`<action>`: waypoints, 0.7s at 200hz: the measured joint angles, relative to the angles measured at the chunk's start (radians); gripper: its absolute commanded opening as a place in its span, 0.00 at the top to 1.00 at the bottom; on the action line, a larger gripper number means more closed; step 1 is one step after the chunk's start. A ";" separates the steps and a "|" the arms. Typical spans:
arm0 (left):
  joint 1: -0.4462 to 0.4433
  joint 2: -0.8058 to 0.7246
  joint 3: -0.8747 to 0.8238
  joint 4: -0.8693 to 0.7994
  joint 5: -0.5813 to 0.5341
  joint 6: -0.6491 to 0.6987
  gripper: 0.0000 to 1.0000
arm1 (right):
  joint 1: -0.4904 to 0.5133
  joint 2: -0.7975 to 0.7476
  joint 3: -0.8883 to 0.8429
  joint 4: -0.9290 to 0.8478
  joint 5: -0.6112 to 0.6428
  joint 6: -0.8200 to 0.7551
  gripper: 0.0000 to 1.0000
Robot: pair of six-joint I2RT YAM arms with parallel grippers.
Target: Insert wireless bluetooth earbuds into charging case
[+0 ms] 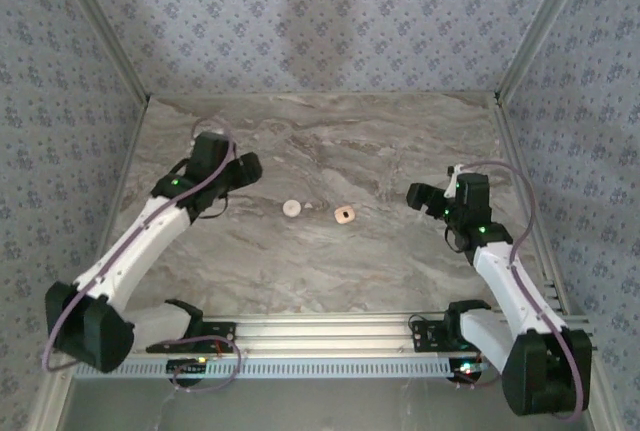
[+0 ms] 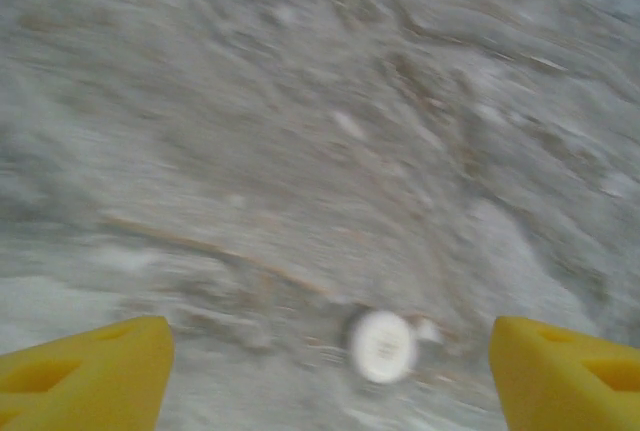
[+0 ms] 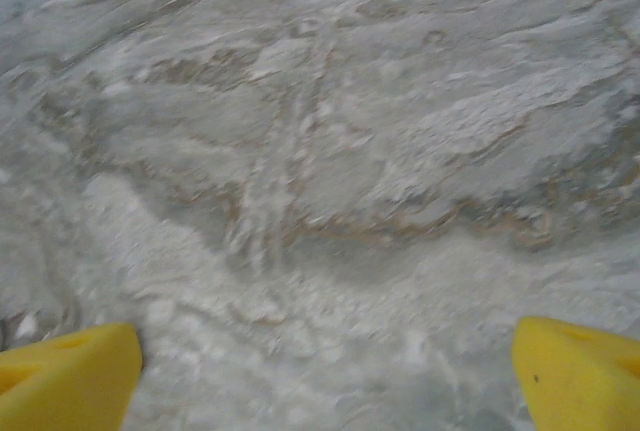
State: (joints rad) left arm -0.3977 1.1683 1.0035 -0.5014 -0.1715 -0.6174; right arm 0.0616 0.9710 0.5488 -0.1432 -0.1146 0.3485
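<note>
A round white disc [image 1: 292,208] lies on the marble table [image 1: 330,141] near the middle, and a pinkish-tan squarish piece [image 1: 345,215] lies just right of it. Which of the two is the charging case I cannot tell. In the left wrist view the disc [image 2: 381,346] is blurred, with one tiny white bit [image 2: 428,329], perhaps an earbud, against its right side. My left gripper [image 1: 243,169] hangs left of the disc, its yellow fingers [image 2: 90,371] wide apart and open. My right gripper [image 1: 418,196] is right of the tan piece, open over bare marble [image 3: 320,251].
Patterned walls close the table in at the back and both sides. An aluminium rail [image 1: 330,336] runs along the near edge between the arm bases. Bare marble stretches behind the two small pieces.
</note>
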 measured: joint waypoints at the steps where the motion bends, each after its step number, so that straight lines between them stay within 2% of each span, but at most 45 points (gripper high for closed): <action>1: 0.006 -0.007 -0.006 0.001 -0.004 0.006 0.11 | -0.002 0.003 0.000 0.003 0.001 0.000 0.00; 21: 0.083 -0.073 -0.100 0.034 -0.056 0.057 0.01 | -0.039 0.085 0.007 0.051 0.031 -0.046 0.00; 54: 0.128 -0.142 -0.257 0.136 -0.171 0.163 0.00 | -0.100 0.161 0.026 0.134 0.073 -0.134 0.00; 84: 0.131 -0.219 -0.460 0.323 -0.293 0.297 0.00 | -0.158 0.190 0.025 0.226 0.100 -0.196 0.00; 112: 0.163 -0.193 -0.620 0.517 -0.354 0.388 0.00 | -0.178 0.253 -0.008 0.372 0.100 -0.246 0.00; 140: 0.202 -0.124 -0.729 0.722 -0.339 0.454 0.00 | -0.184 0.350 -0.065 0.513 0.095 -0.281 0.00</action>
State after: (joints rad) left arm -0.1959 1.0439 0.2749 0.2207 -0.5106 -0.1635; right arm -0.1223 1.3212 0.4835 0.3695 -0.0200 0.0673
